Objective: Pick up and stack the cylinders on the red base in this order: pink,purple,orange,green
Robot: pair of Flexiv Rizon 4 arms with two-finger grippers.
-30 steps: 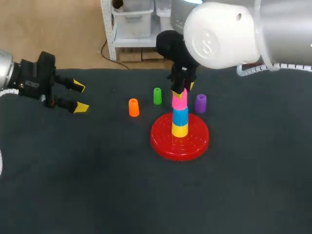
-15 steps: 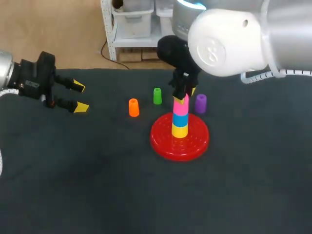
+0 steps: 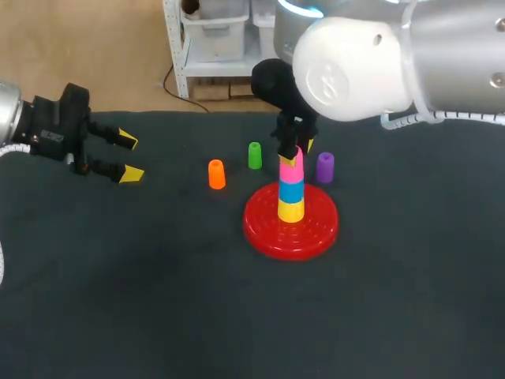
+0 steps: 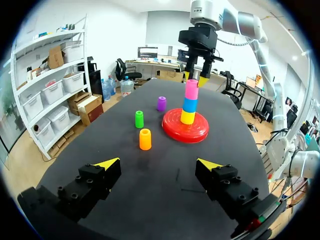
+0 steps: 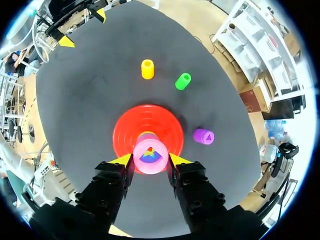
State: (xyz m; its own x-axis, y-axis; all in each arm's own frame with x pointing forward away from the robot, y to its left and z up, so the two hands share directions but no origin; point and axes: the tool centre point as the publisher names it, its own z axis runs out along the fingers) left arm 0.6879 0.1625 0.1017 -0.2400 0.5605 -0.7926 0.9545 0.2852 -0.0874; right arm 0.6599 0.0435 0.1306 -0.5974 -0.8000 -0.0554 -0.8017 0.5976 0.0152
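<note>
Right claw: over the stack on the red base, fingers pointing down. In the right wrist view the two yellow tips sat tight against opposite sides of the pink cylinder, clamped on its upper part.
Pink cylinder: topmost of the stack, seated on a blue cylinder, which stood on a yellow cylinder at the centre of the red base.
Left claw: well apart from the stack, out over the left end of the bench. Fingers spread wide, nothing between them, touching nothing.
Purple cylinder: upright on the bench, just beside the red base on its far right side.
Green cylinder: upright on the bench, left of the stack, beyond the base.
Orange cylinder: upright on the bench, near the green cylinder, further left and closer to the robot.
</note>
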